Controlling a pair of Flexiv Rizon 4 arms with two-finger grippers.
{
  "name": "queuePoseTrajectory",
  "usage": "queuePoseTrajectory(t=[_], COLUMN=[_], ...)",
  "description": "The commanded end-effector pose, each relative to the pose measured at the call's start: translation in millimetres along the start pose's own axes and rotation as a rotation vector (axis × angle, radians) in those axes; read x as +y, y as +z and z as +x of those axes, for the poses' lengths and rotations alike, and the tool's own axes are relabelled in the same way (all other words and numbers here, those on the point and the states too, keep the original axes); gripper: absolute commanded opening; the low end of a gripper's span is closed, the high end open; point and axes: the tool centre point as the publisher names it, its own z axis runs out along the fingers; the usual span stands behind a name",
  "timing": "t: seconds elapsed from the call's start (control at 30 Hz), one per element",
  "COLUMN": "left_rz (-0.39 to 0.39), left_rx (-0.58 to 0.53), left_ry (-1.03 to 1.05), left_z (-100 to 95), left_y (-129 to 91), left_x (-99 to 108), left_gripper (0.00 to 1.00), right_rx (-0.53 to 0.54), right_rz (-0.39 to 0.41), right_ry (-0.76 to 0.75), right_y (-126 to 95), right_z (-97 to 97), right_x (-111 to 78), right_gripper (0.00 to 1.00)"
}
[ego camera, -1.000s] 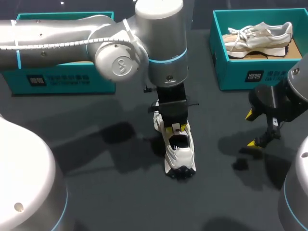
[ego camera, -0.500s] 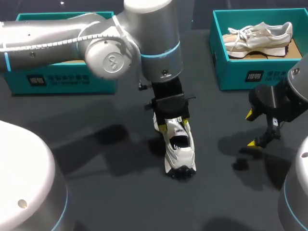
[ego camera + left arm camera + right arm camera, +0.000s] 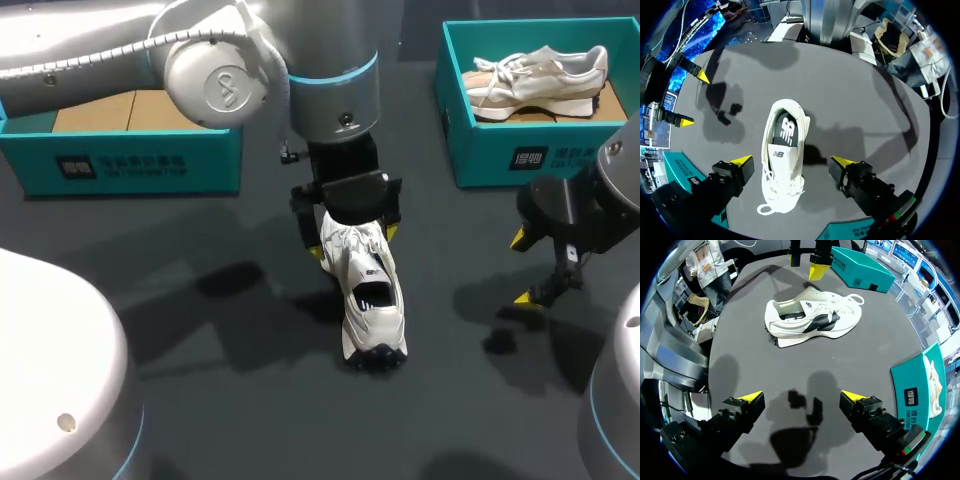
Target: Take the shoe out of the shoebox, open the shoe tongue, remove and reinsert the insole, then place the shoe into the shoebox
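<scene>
Plainly the white shoe (image 3: 366, 300) is out of its box and stands upright on the dark desk (image 3: 200, 380), well apart from both teal boxes. The left shoebox (image 3: 130, 165) sits behind it to one side. The right shoebox (image 3: 500, 150) holds a second shoe (image 3: 540, 75).

I judge the step in hand to be the work at the mouth of the shoe: opening the tongue, or passing from that to the insole. The dark insole (image 3: 785, 127) lies inside the shoe, so its removal is not yet done.

The left gripper (image 3: 792, 160) hangs over the laced front of the shoe. Its fingers are spread wide, one on each side of the laces and clear of the upper, so it grips nothing. The right gripper (image 3: 802, 397) hovers over bare desk off to the side, near the right shoebox. Its jaws are also wide apart with nothing between them.

The next move probably calls for one gripper to steady the shoe while the other reaches into the opening. It would pinch the insole's heel edge and draw it up and out without dragging the light shoe along.
</scene>
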Motion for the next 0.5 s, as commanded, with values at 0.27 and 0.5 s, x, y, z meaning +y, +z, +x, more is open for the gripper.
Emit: queuePoseTrajectory(t=[0.27,0.5], left_rz=[-0.204,-0.204], left_rx=[-0.071,-0.071], left_ry=[-0.819,-0.819], left_z=[4.4,4.4], left_y=[-23,-23], left_x=[-21,-21], left_gripper=[1.00,1.00], right_rx=[-0.001,-0.001], right_rz=[0.001,0.001], right_ry=[0.000,0.000], right_y=[0,0], right_z=[0.8,0.8], right_x=[-0.4,-0.4], right_gripper=[1.00,1.00])
